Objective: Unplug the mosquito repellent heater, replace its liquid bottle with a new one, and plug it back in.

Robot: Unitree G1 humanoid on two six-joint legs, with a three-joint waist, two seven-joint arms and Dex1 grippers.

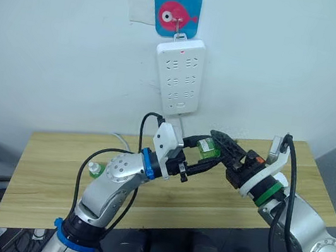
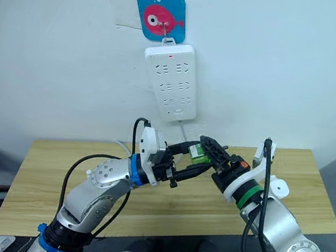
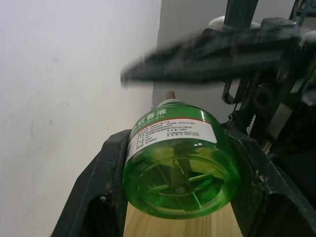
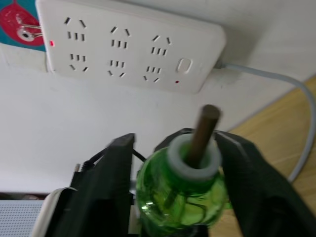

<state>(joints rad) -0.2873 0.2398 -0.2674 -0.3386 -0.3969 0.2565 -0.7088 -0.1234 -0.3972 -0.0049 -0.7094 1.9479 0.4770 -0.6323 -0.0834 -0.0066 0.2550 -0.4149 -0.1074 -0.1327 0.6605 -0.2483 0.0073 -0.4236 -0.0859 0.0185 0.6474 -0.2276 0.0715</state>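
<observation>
Green liquid bottle held above the table, at six o'clock below the power strip, pinched by left gripper; right gripper spread around it. Likely light, rigid, slippery; best gripped by its body, sparing the wick.

Bright even indoor light, soft shadow beside the power strip on the wall, glints on the green bottle, motion-blurred black finger above it, right wrist view's foreground soft.
</observation>
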